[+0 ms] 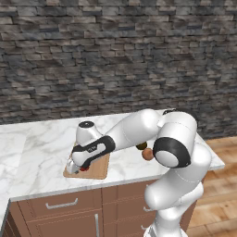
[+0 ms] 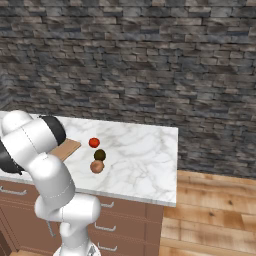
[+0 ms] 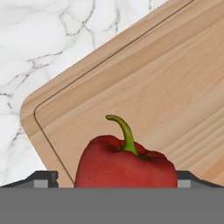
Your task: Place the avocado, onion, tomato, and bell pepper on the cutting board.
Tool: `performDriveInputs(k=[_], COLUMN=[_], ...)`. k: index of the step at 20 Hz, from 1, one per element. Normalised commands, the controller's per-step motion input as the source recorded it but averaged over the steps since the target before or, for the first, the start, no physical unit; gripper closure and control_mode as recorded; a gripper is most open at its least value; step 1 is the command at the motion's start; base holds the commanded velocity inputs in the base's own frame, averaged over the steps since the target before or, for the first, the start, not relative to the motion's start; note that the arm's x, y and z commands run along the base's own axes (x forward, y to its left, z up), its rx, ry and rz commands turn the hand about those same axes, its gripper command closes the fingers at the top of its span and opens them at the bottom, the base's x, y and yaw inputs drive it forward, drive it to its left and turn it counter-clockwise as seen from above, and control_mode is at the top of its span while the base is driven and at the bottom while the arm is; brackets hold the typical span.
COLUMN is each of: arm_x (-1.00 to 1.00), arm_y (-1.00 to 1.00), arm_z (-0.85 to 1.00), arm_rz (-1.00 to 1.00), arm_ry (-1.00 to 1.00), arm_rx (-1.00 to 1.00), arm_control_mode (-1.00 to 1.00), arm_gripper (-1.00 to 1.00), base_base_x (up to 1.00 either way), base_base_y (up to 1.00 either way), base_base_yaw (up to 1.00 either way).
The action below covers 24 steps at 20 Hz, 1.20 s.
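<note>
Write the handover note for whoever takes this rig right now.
Hand: jaws wide, one on each side of the bell pepper, which sits on the cutting board; whether they touch it can't be told.
Tomato, avocado and onion sit on the marble counter, off the board.
Done: pepper on the board.
Left: lift clear, then bring tomato, avocado and onion over.

a white marble worktop (image 2: 145,150) held a cutting board (image 1: 98,167), tomato (image 2: 94,142), avocado (image 2: 99,154) and onion (image 2: 97,167).
</note>
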Motion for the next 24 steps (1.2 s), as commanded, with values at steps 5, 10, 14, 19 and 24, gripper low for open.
performDriveInputs(k=[5,10,14,19,24], arm_x=[0.00,0.00,-0.05,-0.19,-0.27], arm_y=[0.00,0.00,-0.12,-0.30,-0.52], arm_z=[0.18,0.42,0.59,0.69,0.63], arm_rz=[-0.02,-0.03,-0.04,-0.09,-0.12], arm_ry=[0.00,-0.02,-0.06,0.00,0.00], arm_rx=[0.00,0.00,0.00,0.00,0.00], arm_control_mode=[-1.00,-1.00,-1.00,-1.00,-1.00], arm_gripper=[-1.00,-1.00,-1.00,-1.00,-1.00], base_base_x=[0.00,0.00,0.00,0.00,0.00], base_base_y=[0.00,0.00,0.00,0.00,0.00], base_base_yaw=[0.00,0.00,0.00,0.00,0.00])
